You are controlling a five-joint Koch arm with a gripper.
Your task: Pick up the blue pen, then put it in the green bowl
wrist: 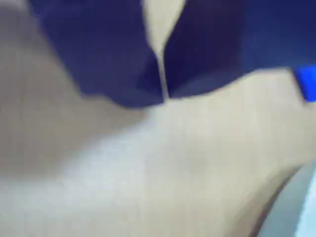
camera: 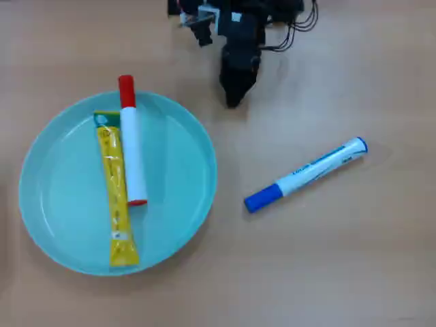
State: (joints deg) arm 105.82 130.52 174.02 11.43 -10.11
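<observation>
The blue pen lies on the wooden table right of centre in the overhead view, blue cap toward the lower left, slanting up to the right. The green bowl, a shallow aqua dish, sits at the left. My gripper is at the top centre, black, pointing down, well above and left of the pen. In the blurred wrist view the two dark fingertips meet with only a thin seam between them, so the gripper is shut and holds nothing. A blue patch, the pen's cap, shows at that view's right edge.
Inside the bowl lie a white marker with a red cap and a flat yellow tube, side by side and lengthwise. Cables and my wrist crowd the top edge. Bare wooden table surrounds the pen.
</observation>
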